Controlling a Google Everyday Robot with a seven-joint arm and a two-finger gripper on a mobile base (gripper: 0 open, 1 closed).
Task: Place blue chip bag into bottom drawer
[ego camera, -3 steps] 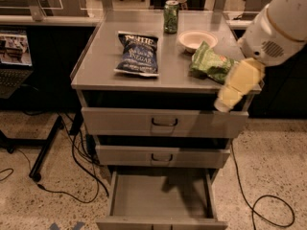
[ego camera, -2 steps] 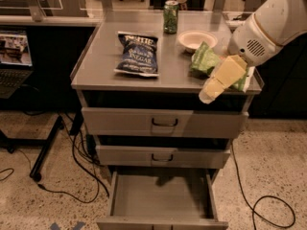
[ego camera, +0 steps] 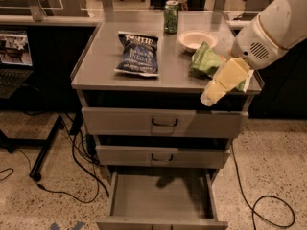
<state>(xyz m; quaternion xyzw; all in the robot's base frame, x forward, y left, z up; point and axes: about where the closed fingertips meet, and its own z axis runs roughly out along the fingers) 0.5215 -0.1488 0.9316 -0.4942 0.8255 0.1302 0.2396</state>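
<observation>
Pale yellow gripper (ego camera: 209,97) hangs at front right edge of grey metal cabinet (ego camera: 103,51); can't tell its grip. Crinkly dark blue chip bag (ego camera: 139,54) lies up-left on top. Wide grey bottom drawer (ego camera: 160,198) sits pulled out, below-left.

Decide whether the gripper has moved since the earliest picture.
Yes. The gripper has shifted left along the front edge of the cabinet top, toward the blue chip bag.
</observation>
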